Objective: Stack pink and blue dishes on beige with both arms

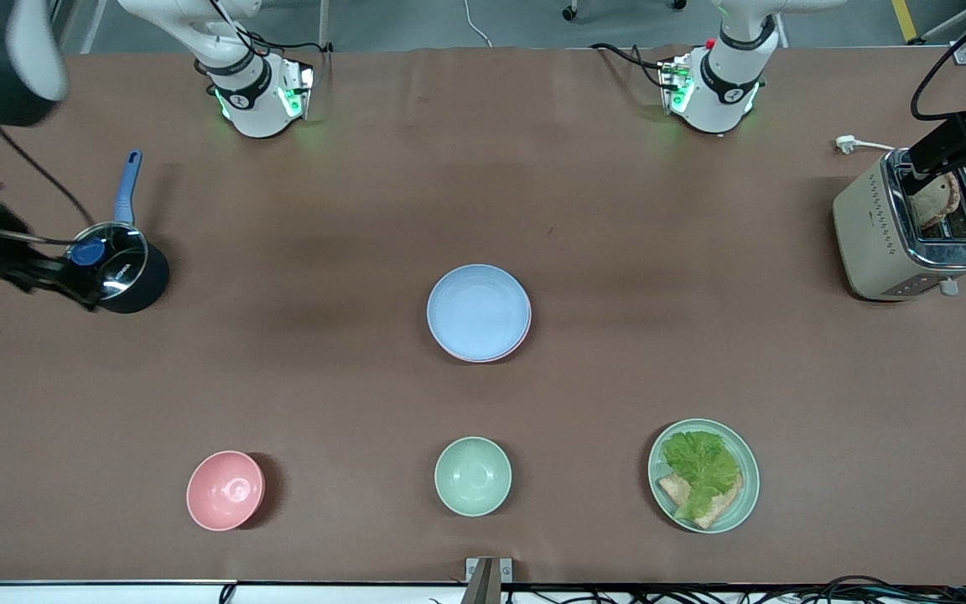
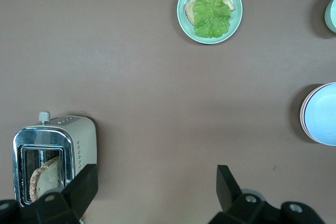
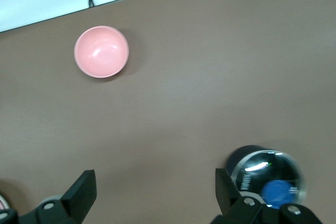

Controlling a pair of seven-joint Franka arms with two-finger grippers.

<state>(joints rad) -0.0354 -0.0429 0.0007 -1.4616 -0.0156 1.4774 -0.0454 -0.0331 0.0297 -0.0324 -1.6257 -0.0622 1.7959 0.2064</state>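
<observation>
The light blue plate (image 1: 478, 311) lies in the middle of the table on top of the pale pink plate (image 1: 524, 335), of which only the rim shows. No beige plate shows; whatever is under the stack is hidden. The left wrist view catches the blue plate (image 2: 324, 114) and the pink rim (image 2: 303, 115) at its edge. My left gripper (image 1: 959, 159) hangs open and empty over the toaster, its fingers (image 2: 84, 186) wide apart. My right gripper (image 1: 47, 275) is open and empty beside the pot, its fingers (image 3: 82, 192) spread over bare table.
A cream toaster (image 1: 906, 226) with bread stands at the left arm's end. A black lidded pot (image 1: 118, 267) with a blue handle stands at the right arm's end. Nearer the front camera are a pink bowl (image 1: 225, 490), a mint-green bowl (image 1: 472, 476) and a mint-green plate (image 1: 747, 495) holding lettuce and toast.
</observation>
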